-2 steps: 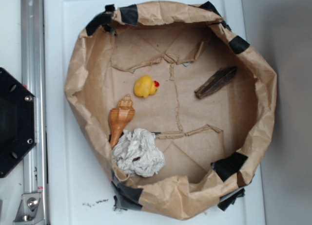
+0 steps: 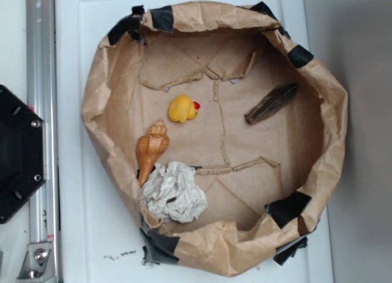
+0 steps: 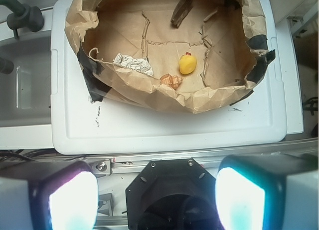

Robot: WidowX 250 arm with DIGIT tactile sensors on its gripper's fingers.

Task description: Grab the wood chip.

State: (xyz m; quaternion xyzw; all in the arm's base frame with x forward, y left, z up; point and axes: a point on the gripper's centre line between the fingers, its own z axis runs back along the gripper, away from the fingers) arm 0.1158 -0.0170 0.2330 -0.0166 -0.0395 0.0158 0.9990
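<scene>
The wood chip (image 2: 272, 103) is a dark brown tapered sliver lying flat on the paper floor at the right of the brown paper bin (image 2: 335, 136). In the wrist view the wood chip (image 3: 182, 9) shows at the far side of the bin (image 3: 214, 101). My gripper (image 3: 156, 196) does not appear in the exterior view. The wrist view shows it high above the black robot base (image 3: 169, 190), well short of the bin, open, with nothing between its two glowing pads (image 3: 72, 200).
Inside the bin lie a yellow rubber duck (image 2: 183, 108), an orange-tan seashell (image 2: 150, 148) and a crumpled white paper ball (image 2: 174, 192). The bin rests on a white board (image 2: 79, 191). A metal rail (image 2: 38, 111) and the black base (image 2: 15, 154) stand at the left.
</scene>
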